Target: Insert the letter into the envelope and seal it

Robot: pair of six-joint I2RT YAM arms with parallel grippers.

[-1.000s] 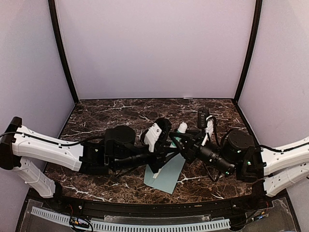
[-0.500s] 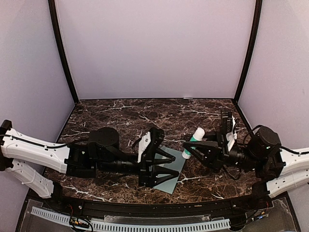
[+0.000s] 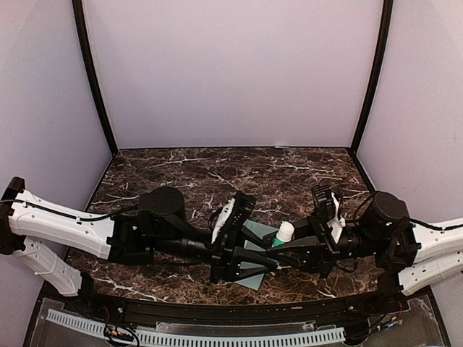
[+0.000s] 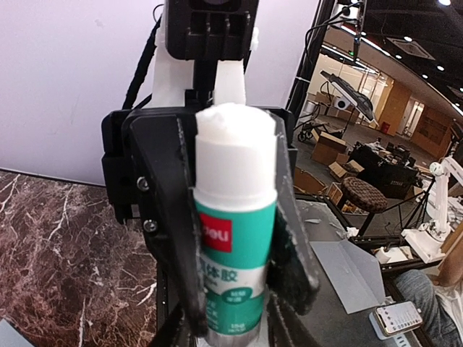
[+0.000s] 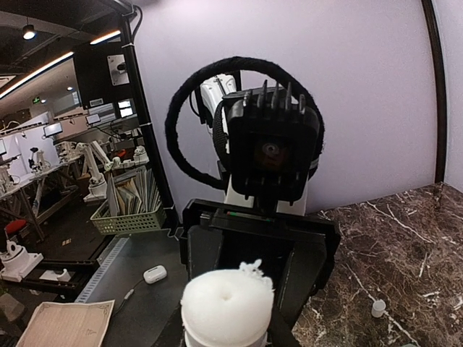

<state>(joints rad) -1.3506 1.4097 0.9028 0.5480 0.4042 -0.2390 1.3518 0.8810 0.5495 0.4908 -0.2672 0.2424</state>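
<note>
The pale teal envelope lies flat on the marble table at front centre, mostly covered by both grippers. My right gripper is shut on a green-and-white glue stick and holds it over the envelope. In the right wrist view the uncapped white tip fills the bottom centre. My left gripper is open over the envelope and faces the right gripper. In the left wrist view the stick stands between the right gripper's black fingers. No letter shows on the table.
A small white cap lies on the marble to the right in the right wrist view. A cream printed sheet and a green basket sit on surfaces off the table. Lilac walls close the back and sides.
My right gripper has carried the glue stick toward the front and slightly up. My left gripper stayed open and shifted toward the front.
</note>
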